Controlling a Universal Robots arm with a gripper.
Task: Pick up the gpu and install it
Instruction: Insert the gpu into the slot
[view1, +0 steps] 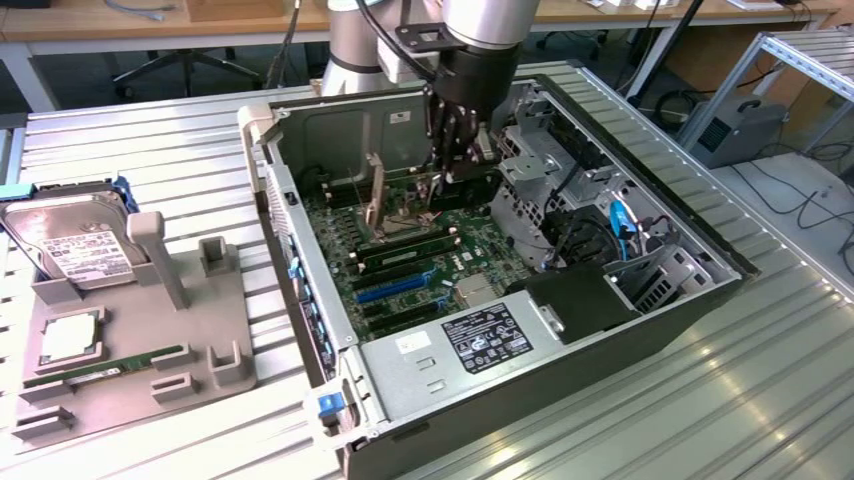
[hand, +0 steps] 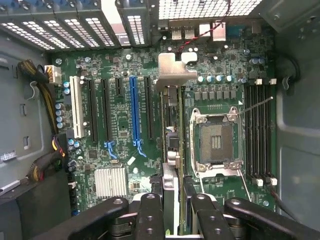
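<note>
- Install step in hand: pincer (hand: 172, 210), partly closed, grips the gpu (hand: 170, 130) edge-on above the motherboard (hand: 120, 145).
- Blue slot (hand: 133, 112) lies at nine o'clock of the card; next move, I judge, calls for aligning card over a slot.

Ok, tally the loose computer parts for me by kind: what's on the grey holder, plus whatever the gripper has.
Hard drive: 1
Memory stick: 1
Square silver chip: 1
Graphics card: 1, held in the gripper above the motherboard
Total: 4
</note>
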